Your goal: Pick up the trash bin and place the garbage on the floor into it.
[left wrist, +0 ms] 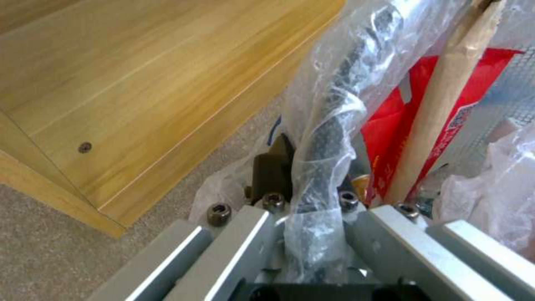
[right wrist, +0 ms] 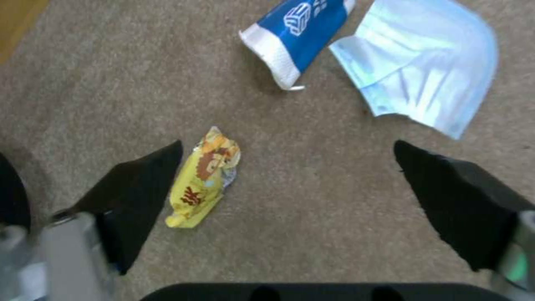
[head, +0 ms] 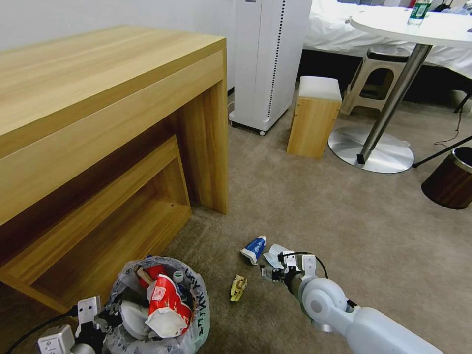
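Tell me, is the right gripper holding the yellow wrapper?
No, the right gripper hangs open above the floor, and the yellow wrapper lies loose beside one finger.

Trash bin (head: pixel 160 307): small, round, lined with crinkly translucent bag (left wrist: pixel 329 108), black lettering on outside; upright beside wooden desk, stuffed with red wrappers, white bowl or lid, wooden stick (left wrist: pixel 440 108).

Garbage on beige carpet floor (head: pixel 344 221): yellow wrapper (head: pixel 238 287) nearest bin; blue-white wrapper (head: pixel 254 249) beyond it; pale blue face mask (right wrist: pixel 418 62) just beside blue-white wrapper.

Wooden desk (head: pixel 98 88), white appliance (head: pixel 268 59), wooden stool (head: pixel 314 118), round table (head: pixel 418 24), brown bin (head: pixel 450 182)
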